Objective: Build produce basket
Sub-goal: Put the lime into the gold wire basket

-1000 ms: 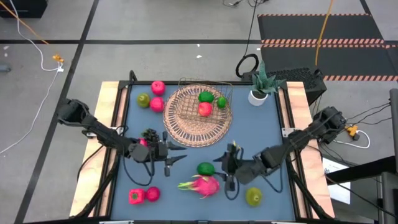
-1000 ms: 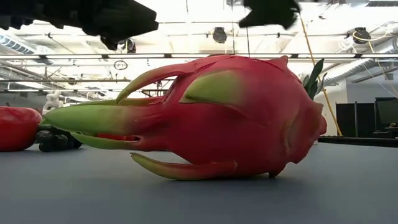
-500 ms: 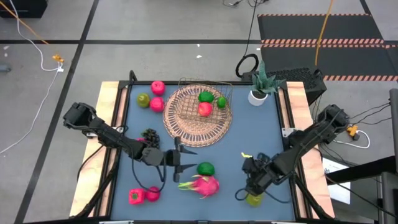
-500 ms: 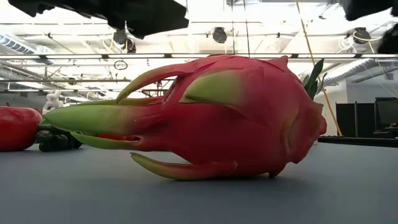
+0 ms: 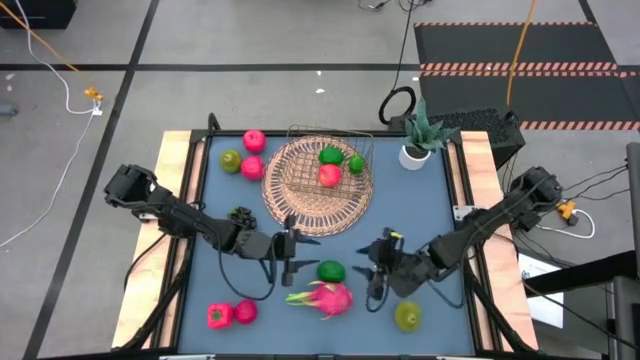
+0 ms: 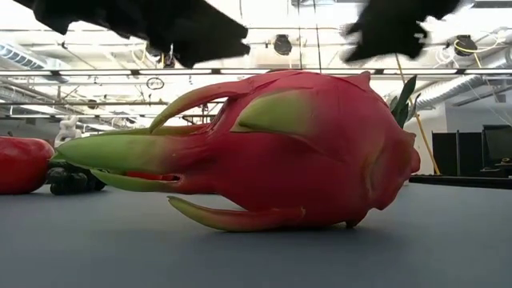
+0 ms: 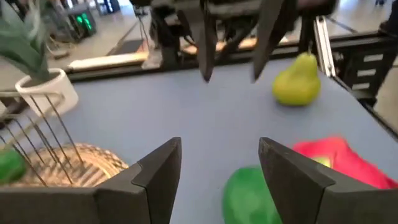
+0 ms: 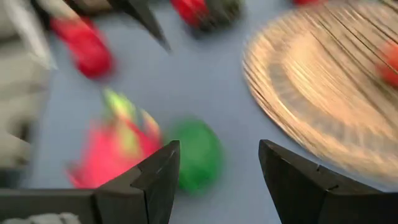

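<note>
Seen from above, a round wicker basket (image 5: 318,186) sits at twelve o'clock from the table's middle, holding two green pieces and a red one. The left gripper (image 5: 291,254) hovers at its six o'clock edge, fingers apart, empty, just above a green fruit (image 5: 331,270) and pink dragon fruit (image 5: 325,296). The right gripper (image 5: 377,280), also parted and empty, hangs at their three o'clock.

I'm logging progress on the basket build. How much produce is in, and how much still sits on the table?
Three pieces lie in the basket: two green, one red. Neither gripper holds anything: the left gripper and right gripper, both open, flank the green fruit beside the dragon fruit. Also left: grapes, pear, five pieces at the table's left edge.
</note>
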Controlling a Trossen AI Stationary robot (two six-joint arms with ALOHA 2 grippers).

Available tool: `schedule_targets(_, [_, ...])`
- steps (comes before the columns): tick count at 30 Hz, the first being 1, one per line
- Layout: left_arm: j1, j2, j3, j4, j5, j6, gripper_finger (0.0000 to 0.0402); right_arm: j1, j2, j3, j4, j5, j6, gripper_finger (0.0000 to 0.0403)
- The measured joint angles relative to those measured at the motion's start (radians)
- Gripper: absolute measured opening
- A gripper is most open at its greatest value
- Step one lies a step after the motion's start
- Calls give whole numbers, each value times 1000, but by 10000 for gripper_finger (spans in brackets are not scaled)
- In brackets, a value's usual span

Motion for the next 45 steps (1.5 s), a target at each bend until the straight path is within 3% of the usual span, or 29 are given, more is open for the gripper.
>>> schedule_targets(3, [-1, 17, 1, -77, 2, -22, 218, -48, 11, -87, 260, -86, -156, 212])
schedule_targets(8, [-3, 16, 0, -244, -22, -108, 218, -134, 10, -212, 449, -142, -296, 212])
schedule_targets(11, [-10, 16, 0, -266, -27, -136, 218, -173, 34, -249, 514, -233, -324, 213])
schedule_targets(14, [-21, 16, 0, -261, -28, -123, 219, -189, 81, -243, 527, -294, -343, 223])
schedule_targets(22, [-21, 16, 0, -225, -35, -110, 219, -210, 192, -183, 531, -302, -425, 284])
schedule_targets(26, [-20, 16, 0, -218, -35, -107, 219, -225, 211, -164, 536, -386, -415, 301])
schedule_targets(34, [4, 16, 0, -230, -47, -120, 219, -248, 308, -152, 611, -481, -411, 304])
schedule_targets(45, [12, 16, 0, -226, -46, -115, 219, -280, 361, -152, 637, -507, -385, 303])
